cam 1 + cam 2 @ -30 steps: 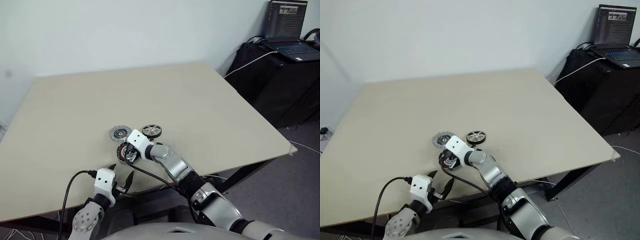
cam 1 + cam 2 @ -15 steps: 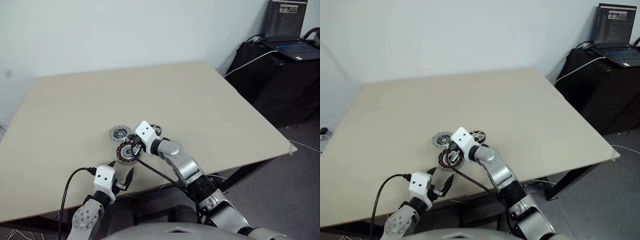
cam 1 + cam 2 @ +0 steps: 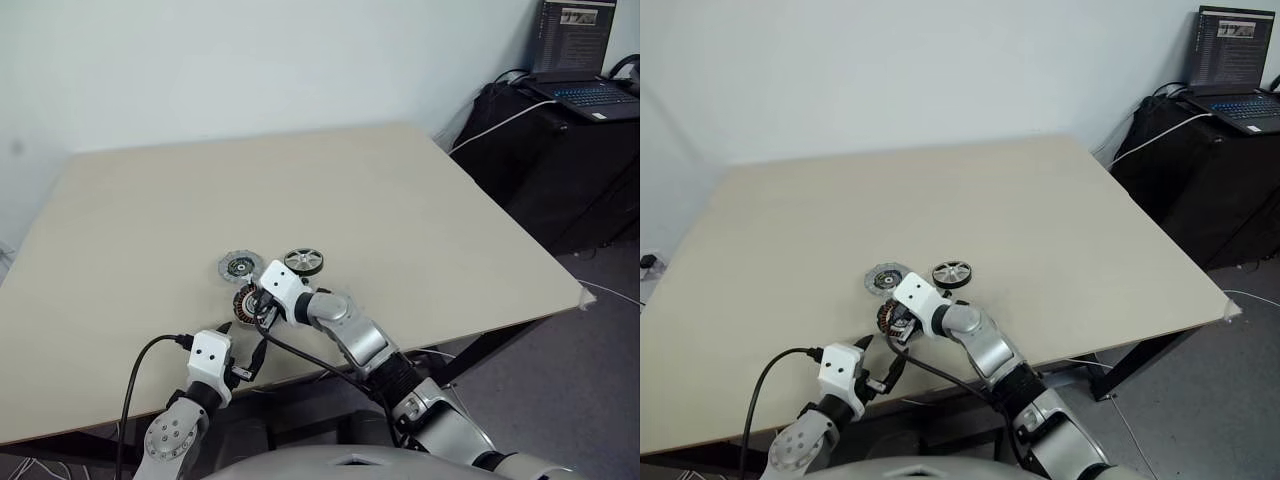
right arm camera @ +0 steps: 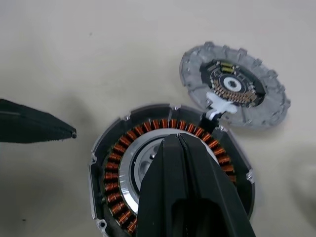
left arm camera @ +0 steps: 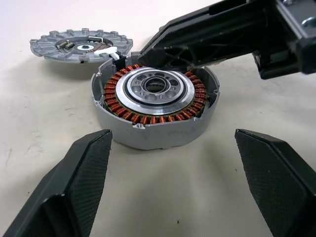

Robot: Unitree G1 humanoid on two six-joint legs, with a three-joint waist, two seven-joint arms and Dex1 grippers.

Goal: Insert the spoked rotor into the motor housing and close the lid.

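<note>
Two end effectors frame the motor housing (image 5: pixel 154 109): right end effector (image 4: pixel 183 148) pressed together above its hub, left end effector (image 5: pixel 173 177) spread in front.

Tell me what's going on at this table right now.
A humanoid robot is assembling a motor. Its right end effector, shut, hovers over the open motor housing, whose copper windings are exposed. The left end effector waits open on the housing's near side. The spoked rotor and the lid lie on the table, not yet installed.
</note>
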